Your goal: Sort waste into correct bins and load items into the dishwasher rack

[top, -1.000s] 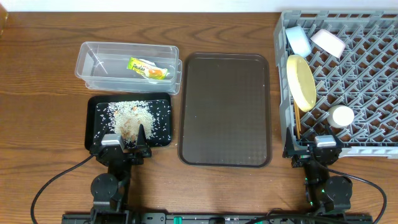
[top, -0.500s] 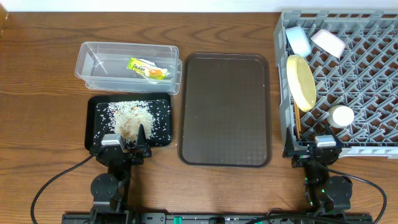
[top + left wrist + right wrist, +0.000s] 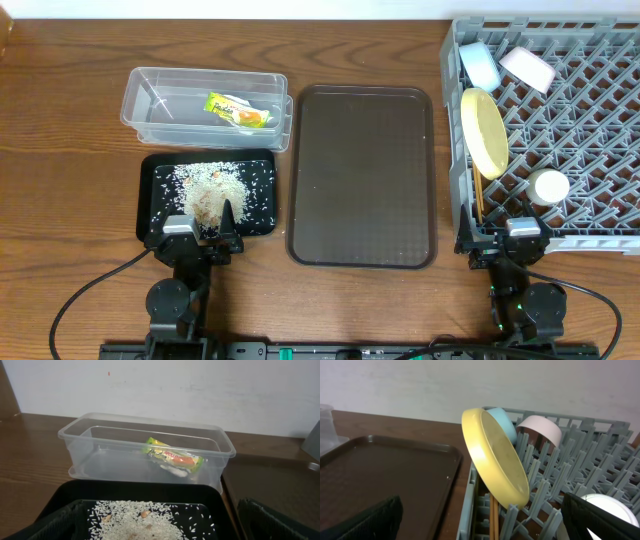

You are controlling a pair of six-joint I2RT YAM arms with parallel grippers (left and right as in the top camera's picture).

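Green-and-yellow snack wrapper (image 3: 238, 110), in the clear tub (image 3: 150, 85); rice scraps (image 3: 210, 188), heaped in the black tray (image 3: 148, 215) beside it; yellow plate (image 3: 484, 132), blue bowl (image 3: 480, 65), white bowl (image 3: 527, 68), cup (image 3: 548, 186) and chopsticks (image 3: 478, 200), all in the grey dishwasher rack (image 3: 600, 150). Left gripper (image 3: 200, 228) and right gripper (image 3: 507, 236): jaws apart, holding nothing. Judged: sorting and loading finished, brown serving tray (image 3: 362, 180) bare, so the next move calls only for parking both arms.

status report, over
Open, empty: left hand, right hand. Sorted: wrapper in clear tub, rice in black tray. In rack: plate, blue bowl, white bowl, cup, chopsticks. Nothing in the way.
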